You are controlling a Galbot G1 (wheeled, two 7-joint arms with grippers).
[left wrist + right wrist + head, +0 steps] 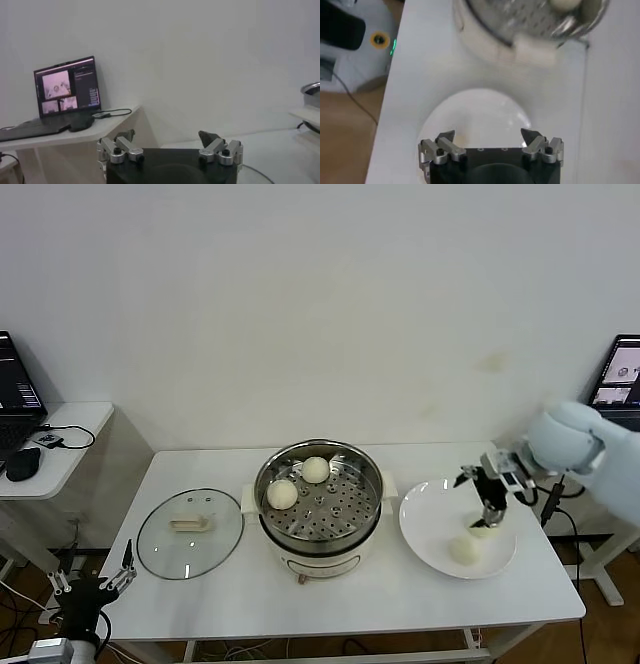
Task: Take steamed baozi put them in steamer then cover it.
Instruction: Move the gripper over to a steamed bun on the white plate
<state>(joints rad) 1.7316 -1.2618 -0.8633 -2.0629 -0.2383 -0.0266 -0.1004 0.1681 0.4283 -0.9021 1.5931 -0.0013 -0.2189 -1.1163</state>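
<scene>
Right gripper (489, 522) is over the white plate (432, 514) on the right side of the worktop (350, 584), fingers (445, 137) spread wide and closing on nothing. The right wrist view shows both dark tips standing apart above the plate's smooth glazed surface, empty between them. From the head view the tips sit well above a steamed baozi (482, 531) at the plate's right side. A second bun (464, 550), smooth, round, cream-white, lies a little nearer the plate's front edge.

Two more buns are in the steamer (320, 534) at the worktop's centre: one (282, 494) on the left of the perforated steel tray, one (316, 470) at the back. The pot is round, shiny stainless steel on a cream-white base with stubby side handles. The right wrist view catches the pot's rim, one handle and a bun inside, blurred.

The cover (190, 533) lies flat on the worktop left of the steamer, clear glass with a metal rim and a cream rectangular handle at its centre.

Left gripper (92, 584) is raised off the worktop's front-left corner, fingers (125, 136) spread, holding nothing. Its wrist view shows what lies to that side: a laptop (67, 95) with a lit screen on a side table (75, 132), and a sliver of the steamer's rim at the picture's edge.
</scene>
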